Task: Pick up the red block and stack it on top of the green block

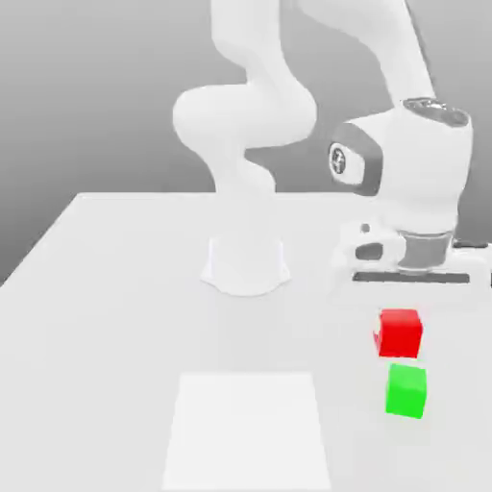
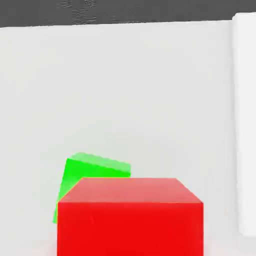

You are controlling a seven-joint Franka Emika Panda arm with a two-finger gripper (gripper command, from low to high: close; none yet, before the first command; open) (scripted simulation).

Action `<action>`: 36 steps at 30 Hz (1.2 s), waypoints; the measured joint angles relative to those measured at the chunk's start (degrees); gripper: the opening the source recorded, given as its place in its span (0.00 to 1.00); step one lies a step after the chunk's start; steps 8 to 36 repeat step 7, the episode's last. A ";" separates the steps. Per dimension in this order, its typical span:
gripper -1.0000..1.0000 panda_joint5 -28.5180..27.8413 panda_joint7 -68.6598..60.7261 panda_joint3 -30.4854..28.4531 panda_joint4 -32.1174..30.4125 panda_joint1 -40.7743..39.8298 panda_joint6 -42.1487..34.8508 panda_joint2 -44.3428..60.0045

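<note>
The red block (image 1: 400, 332) is a small plain cube directly under my gripper (image 1: 408, 290), at the exterior view's right. The green block (image 1: 406, 390), the same size, stands on the table just in front of it, with a narrow gap between them in the exterior view. In the hand view the red block (image 2: 130, 217) looms large and close. The green block (image 2: 87, 172) peeks out behind it, turned at a slight angle and partly hidden. I cannot tell whether the red block rests on the table or hangs just above it.
A flat white rectangle (image 1: 248, 428) lies on the white table (image 1: 115, 279) near its front edge, left of the blocks; its edge shows as a white rectangle (image 2: 245, 125) in the hand view. The arm's round base (image 1: 246, 264) stands at the table's middle back.
</note>
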 joint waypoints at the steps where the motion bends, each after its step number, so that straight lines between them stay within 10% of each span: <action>1: 0.00 -1.24 0.76 -0.82 0.24 -0.54 1.55 1.84; 4: 0.00 -5.50 3.71 -3.15 0.66 0.02 6.91 7.84; 5: 1.00 -6.28 4.26 -3.66 0.72 0.32 7.92 8.96; 36: 1.00 -6.28 4.26 -3.66 0.72 0.32 7.92 8.96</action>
